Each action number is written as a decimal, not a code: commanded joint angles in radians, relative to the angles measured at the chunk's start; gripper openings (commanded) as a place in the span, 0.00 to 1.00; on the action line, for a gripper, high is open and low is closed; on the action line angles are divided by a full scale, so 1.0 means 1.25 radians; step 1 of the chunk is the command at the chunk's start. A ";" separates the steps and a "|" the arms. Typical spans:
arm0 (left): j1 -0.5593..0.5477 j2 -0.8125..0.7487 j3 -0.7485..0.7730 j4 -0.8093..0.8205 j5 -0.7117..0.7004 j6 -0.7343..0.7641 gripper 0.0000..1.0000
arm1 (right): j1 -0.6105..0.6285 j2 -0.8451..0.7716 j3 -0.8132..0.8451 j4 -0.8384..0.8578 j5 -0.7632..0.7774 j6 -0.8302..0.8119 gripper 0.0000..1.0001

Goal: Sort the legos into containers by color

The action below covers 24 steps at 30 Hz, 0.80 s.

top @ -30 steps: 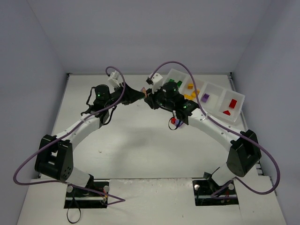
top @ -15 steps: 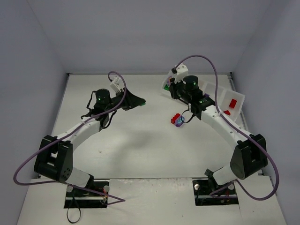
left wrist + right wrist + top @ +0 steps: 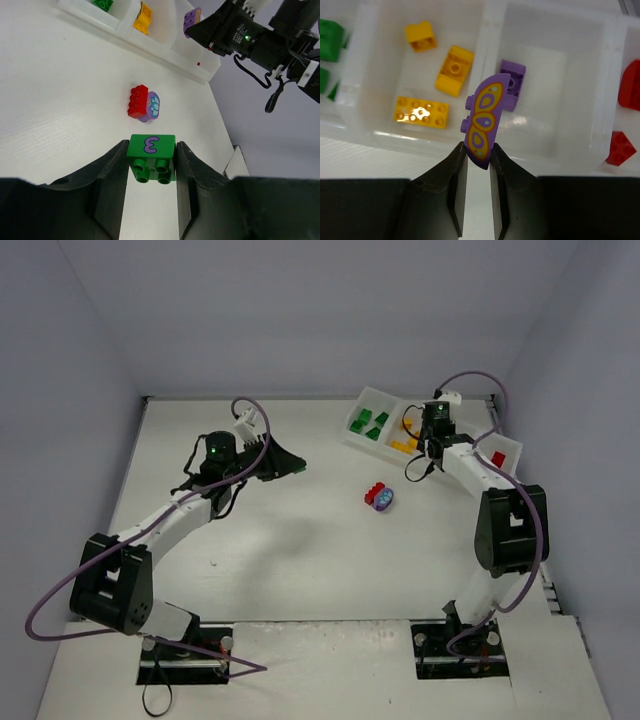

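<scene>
My left gripper (image 3: 151, 150) is shut on a green brick (image 3: 151, 156) with a purple "3", held above the table; in the top view it (image 3: 296, 465) is left of centre. My right gripper (image 3: 476, 152) is shut on a flat purple piece (image 3: 484, 117) with a yellow butterfly pattern, held over the wall between the yellow and purple compartments of the tray (image 3: 487, 30); in the top view it (image 3: 432, 440) hangs over the tray (image 3: 372, 392). A red brick (image 3: 373, 493) and a rounded purple piece (image 3: 385, 500) lie together on the table, also seen in the left wrist view (image 3: 138, 100).
The tray's compartments hold green bricks (image 3: 368, 424), three yellow bricks (image 3: 454, 70), one purple brick (image 3: 512, 84) and red bricks (image 3: 621, 148). The tray stands at the back right. My right arm (image 3: 505, 525) rises along the table's right side.
My right arm swung from the table's middle to over the tray, carrying the purple piece. The red brick and rounded purple piece stayed in place. My left gripper drew back slightly with the green brick.
</scene>
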 commanded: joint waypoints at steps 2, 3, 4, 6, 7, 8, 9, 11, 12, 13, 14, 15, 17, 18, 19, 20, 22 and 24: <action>0.001 -0.032 0.063 -0.002 -0.018 0.045 0.00 | -0.036 0.047 0.073 -0.012 0.064 0.088 0.01; 0.000 -0.031 0.066 -0.003 -0.019 0.043 0.00 | -0.044 0.055 0.083 -0.021 0.066 0.100 0.03; -0.001 -0.031 0.066 -0.003 -0.019 0.045 0.00 | -0.052 0.063 0.087 -0.023 0.065 0.104 0.05; -0.006 -0.032 0.068 -0.005 -0.023 0.042 0.00 | -0.068 0.085 0.095 -0.033 0.071 0.109 0.09; -0.007 -0.032 0.070 -0.005 -0.023 0.042 0.00 | -0.071 0.092 0.100 -0.037 0.075 0.112 0.14; -0.007 -0.031 0.070 -0.005 -0.024 0.040 0.00 | -0.077 0.098 0.110 -0.042 0.076 0.115 0.15; -0.010 -0.031 0.070 -0.005 -0.025 0.038 0.00 | -0.086 0.107 0.113 -0.047 0.079 0.119 0.14; -0.011 -0.029 0.070 -0.004 -0.026 0.035 0.00 | -0.095 0.115 0.120 -0.048 0.068 0.121 0.21; -0.011 -0.029 0.070 -0.004 -0.026 0.035 0.00 | -0.098 0.124 0.124 -0.050 0.064 0.121 0.25; -0.013 -0.026 0.071 -0.003 -0.026 0.034 0.00 | -0.102 0.128 0.127 -0.050 0.064 0.122 0.34; -0.013 -0.024 0.072 -0.003 -0.029 0.034 0.00 | -0.103 0.130 0.130 -0.050 0.060 0.122 0.40; -0.015 -0.021 0.074 -0.003 -0.030 0.035 0.00 | -0.103 0.129 0.134 -0.055 0.052 0.122 0.44; -0.017 -0.012 0.083 -0.003 -0.032 0.035 0.00 | -0.097 0.111 0.130 -0.073 0.032 0.122 0.50; -0.017 -0.007 0.087 -0.003 -0.031 0.034 0.00 | -0.096 0.102 0.127 -0.074 0.025 0.121 0.53; -0.018 -0.002 0.093 -0.002 -0.032 0.032 0.00 | -0.090 0.093 0.124 -0.073 0.017 0.120 0.55; -0.019 0.009 0.098 -0.002 -0.034 0.034 0.00 | -0.085 0.074 0.120 -0.073 0.010 0.116 0.55; -0.023 0.020 0.117 -0.002 -0.043 0.035 0.00 | -0.063 0.048 0.102 -0.073 0.001 0.115 0.55; -0.027 0.044 0.150 -0.015 -0.058 0.052 0.00 | -0.048 0.003 0.077 -0.070 -0.004 0.117 0.55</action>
